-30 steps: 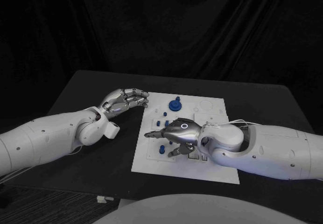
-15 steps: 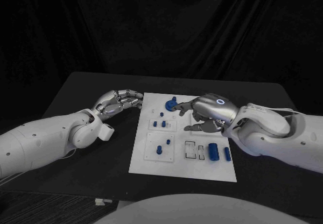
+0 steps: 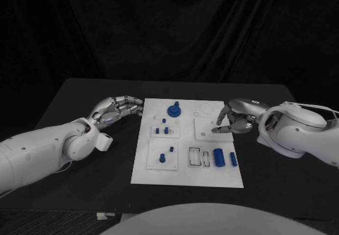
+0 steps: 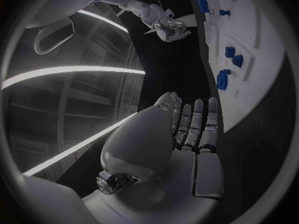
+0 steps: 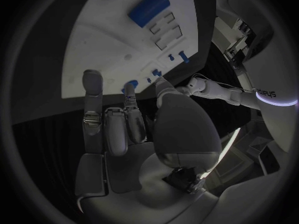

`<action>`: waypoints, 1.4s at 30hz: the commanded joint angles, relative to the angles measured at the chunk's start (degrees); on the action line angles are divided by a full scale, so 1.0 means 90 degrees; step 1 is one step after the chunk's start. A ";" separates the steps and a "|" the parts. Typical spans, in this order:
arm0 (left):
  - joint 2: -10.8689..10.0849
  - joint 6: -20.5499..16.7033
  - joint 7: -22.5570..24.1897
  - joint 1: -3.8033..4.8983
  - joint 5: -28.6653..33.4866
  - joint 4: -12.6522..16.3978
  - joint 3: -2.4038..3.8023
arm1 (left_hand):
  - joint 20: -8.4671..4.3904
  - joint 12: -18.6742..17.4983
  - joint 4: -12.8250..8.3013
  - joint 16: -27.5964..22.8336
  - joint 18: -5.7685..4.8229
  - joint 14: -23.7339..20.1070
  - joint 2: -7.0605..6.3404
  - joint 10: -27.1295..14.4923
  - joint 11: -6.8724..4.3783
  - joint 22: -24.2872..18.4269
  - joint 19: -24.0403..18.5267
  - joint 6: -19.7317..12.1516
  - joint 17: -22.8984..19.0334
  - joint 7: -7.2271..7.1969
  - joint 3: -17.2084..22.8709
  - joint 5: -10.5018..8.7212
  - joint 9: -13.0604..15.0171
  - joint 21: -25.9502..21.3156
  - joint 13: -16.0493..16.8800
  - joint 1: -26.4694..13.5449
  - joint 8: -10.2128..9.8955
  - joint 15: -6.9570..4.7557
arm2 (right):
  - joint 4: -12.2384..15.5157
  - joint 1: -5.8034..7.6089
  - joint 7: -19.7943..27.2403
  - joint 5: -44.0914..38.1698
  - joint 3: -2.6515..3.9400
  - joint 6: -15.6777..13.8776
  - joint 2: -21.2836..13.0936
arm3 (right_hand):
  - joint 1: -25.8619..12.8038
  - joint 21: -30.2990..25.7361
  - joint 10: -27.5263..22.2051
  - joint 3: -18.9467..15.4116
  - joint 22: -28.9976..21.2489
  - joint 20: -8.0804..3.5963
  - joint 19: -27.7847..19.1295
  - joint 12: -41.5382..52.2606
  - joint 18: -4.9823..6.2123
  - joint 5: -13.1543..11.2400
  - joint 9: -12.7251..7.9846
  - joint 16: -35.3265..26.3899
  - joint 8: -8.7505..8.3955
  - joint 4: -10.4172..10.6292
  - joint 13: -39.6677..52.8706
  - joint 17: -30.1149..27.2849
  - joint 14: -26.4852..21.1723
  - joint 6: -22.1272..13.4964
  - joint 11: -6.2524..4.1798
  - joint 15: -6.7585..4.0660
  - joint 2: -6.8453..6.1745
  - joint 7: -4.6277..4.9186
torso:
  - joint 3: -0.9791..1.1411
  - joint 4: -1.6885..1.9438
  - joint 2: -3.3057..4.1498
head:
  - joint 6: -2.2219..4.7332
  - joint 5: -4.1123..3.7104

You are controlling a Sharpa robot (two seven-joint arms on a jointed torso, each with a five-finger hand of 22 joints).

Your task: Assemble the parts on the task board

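Head view shows you both robot hands empty: left robot hand (image 3: 116,108) fingers loosely apart beside the task board (image 3: 185,169), right robot hand (image 3: 236,119) fingers apart over it.

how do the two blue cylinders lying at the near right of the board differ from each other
Both lie by the near right corner of the task board. The thick blue cylinder is clearly wider than the thin blue cylinder. The thick one lies nearer the board's middle; the thin one lies by its right edge. Both are blue, lie flat, parallel, untouched by either hand.
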 commanded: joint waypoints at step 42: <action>0.0008 0.0127 0.0004 -0.0137 0.0044 -0.0052 0.0006 | -0.0002 -0.0043 0.0032 -0.0047 0.0048 -0.0035 0.0047 0.0058 0.0043 0.0029 -0.0071 0.0028 -0.0020 0.0014 0.0088 0.0032 -0.0019 0.0043 -0.0027 -0.0052 -0.0031 0.0034 | -0.0219 -0.0543 -0.1745 0.0279 0.0000 0.1720 0.0479 | -0.1603 0.2421 0.0826 -0.0004 0.0759 -0.0439 0.0267 0.0805 -0.0289 -0.0773 0.2511 0.0582 0.0998 0.0096 0.1702 0.1672 0.0674 0.0979 -0.0480 -0.0501 0.0075 -0.0562 | 0.0004 0.0010 -0.0014 | -0.0001 0.0062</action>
